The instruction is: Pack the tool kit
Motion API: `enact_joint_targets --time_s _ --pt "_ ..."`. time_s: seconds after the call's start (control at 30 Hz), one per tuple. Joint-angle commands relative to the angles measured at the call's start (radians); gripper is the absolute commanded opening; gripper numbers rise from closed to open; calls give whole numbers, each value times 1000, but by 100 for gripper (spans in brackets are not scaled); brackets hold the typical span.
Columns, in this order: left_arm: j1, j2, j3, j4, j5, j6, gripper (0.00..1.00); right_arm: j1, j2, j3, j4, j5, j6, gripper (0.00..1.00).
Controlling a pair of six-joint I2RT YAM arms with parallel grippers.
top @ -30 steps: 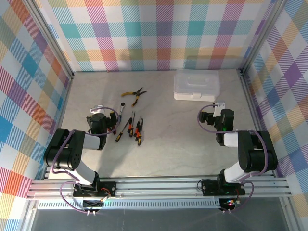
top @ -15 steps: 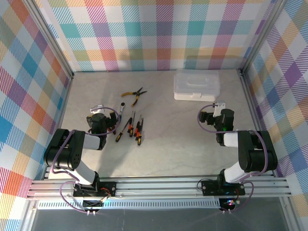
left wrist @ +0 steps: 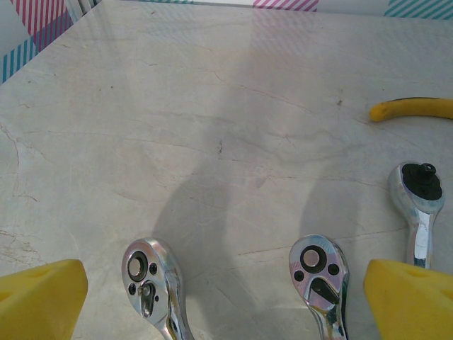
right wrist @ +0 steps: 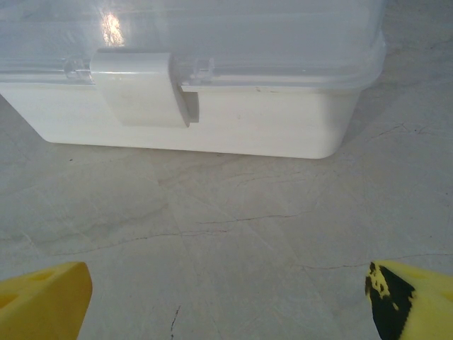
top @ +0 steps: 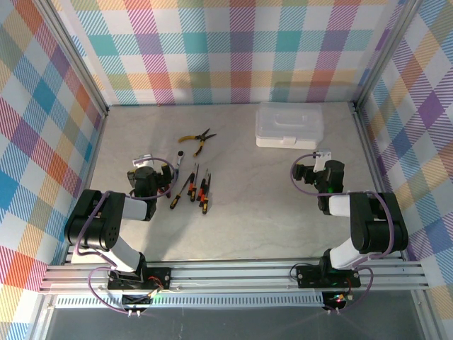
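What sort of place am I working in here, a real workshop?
Probably a staged robot test cell, not a workshop: plaid-printed walls enclose a marble-look table, an aluminium rail runs along its near edge, and the tool box and screwdrivers lie neatly set out.

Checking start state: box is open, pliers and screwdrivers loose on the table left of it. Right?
No. The box is shut, per the right wrist view. Pliers and screwdrivers do lie loose on the table left of it.
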Motion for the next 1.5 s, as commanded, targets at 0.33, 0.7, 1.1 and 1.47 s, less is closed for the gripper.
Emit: enact_joint_targets --time_s 0.33,0.7,1.1,1.47 --pt "-56 -249 356 -777 11 -20 100 -2 -224 252 -562 46 70 99" --pt "-69 -127 903 -1562 157 -200 100 -119 115 989 -1176 -69 3 99" --pt "-79 -123 890 -1646 184 -199 100 -148 529 1467 -1436 -229 -50 99" --pt "-113 -107 855 -1585 199 -207 100 -110 347 1120 -1280 -281 46 99"
